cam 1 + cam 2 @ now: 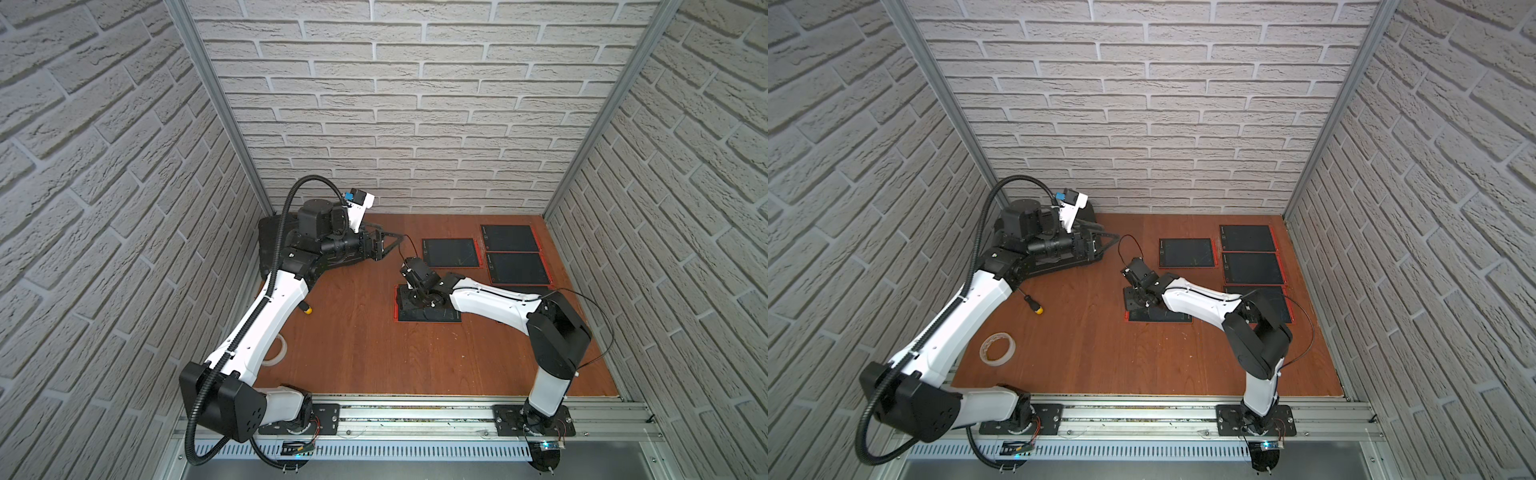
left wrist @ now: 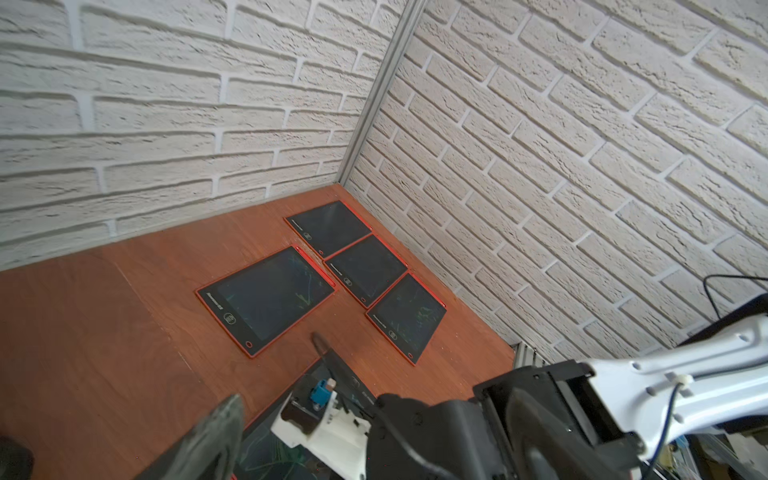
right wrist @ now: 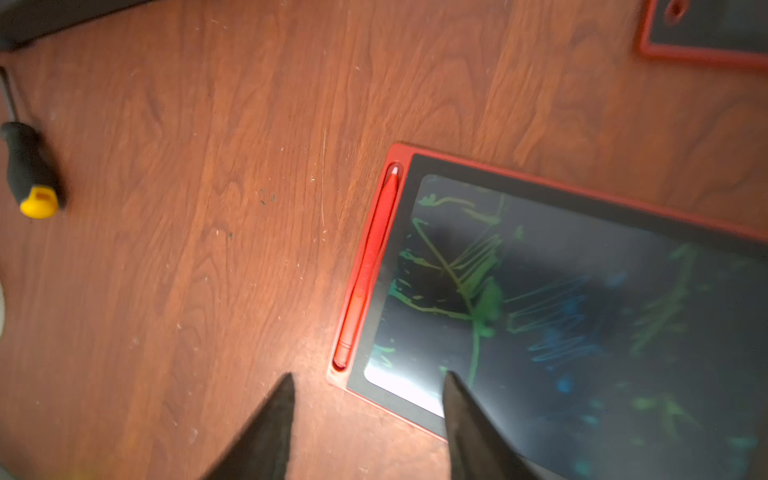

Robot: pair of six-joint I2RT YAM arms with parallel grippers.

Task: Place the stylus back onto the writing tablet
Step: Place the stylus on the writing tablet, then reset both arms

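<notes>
The writing tablet (image 3: 582, 311) has a red frame and a dark screen with green and blue scribbles; it lies mid-table in both top views (image 1: 415, 316) (image 1: 1158, 318). In the slot along its edge lies the red stylus (image 3: 370, 266), flat, with its white tip away from me. Just above the tablet's corner near the stylus's blunt end is my right gripper (image 3: 370, 378) (image 1: 415, 296), open and touching nothing. My left gripper (image 1: 392, 241) (image 1: 1111, 241) hovers open and empty at the back left. Both of its blurred fingers show in the left wrist view.
Several other red-framed tablets (image 1: 451, 252) (image 1: 511, 238) lie at the back right. A black-and-yellow screwdriver (image 1: 1034, 305) (image 3: 29, 166) and a tape roll (image 1: 998, 349) lie at the left. A black case (image 1: 270, 241) sits in the back left corner under the left arm.
</notes>
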